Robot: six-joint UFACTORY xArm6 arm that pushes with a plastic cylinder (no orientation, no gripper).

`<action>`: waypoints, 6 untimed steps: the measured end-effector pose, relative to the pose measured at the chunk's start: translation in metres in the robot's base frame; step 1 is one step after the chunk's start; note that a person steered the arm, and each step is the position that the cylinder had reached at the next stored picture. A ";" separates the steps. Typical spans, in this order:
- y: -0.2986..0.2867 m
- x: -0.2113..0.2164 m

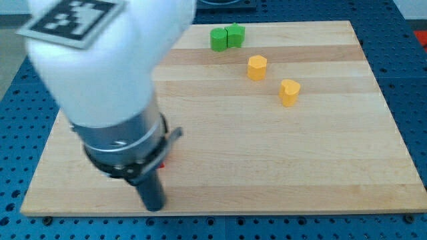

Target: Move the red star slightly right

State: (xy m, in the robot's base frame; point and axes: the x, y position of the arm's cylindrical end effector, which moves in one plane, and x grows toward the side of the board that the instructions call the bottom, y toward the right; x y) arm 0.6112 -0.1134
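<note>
Progress: we're judging the push as barely started or just being lined up; nothing here is confirming the star has shifted right yet.

We're not carrying a gripper, so no open/closed state applies. We're working with a rod only, my tip (154,205) sitting on the counter (280,167) near its bottom-left corner.

The red star (164,159) is mostly hiding behind our arm housing: we're seeing only a red sliver just above and slightly right of my tip, so we can't tell shape or contact.

Arm pose: we're hanging roughly vertical over the counter's left side, blocking much of it.

Farther from my tip, toward the view's top right: yellow heart-like block (289,92), yellow block (257,67), then two green blocks (226,37) touching.
</note>
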 end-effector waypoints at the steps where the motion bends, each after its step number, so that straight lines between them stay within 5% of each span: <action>1: -0.030 -0.003; 3: 0.000 -0.049; 6: 0.034 -0.045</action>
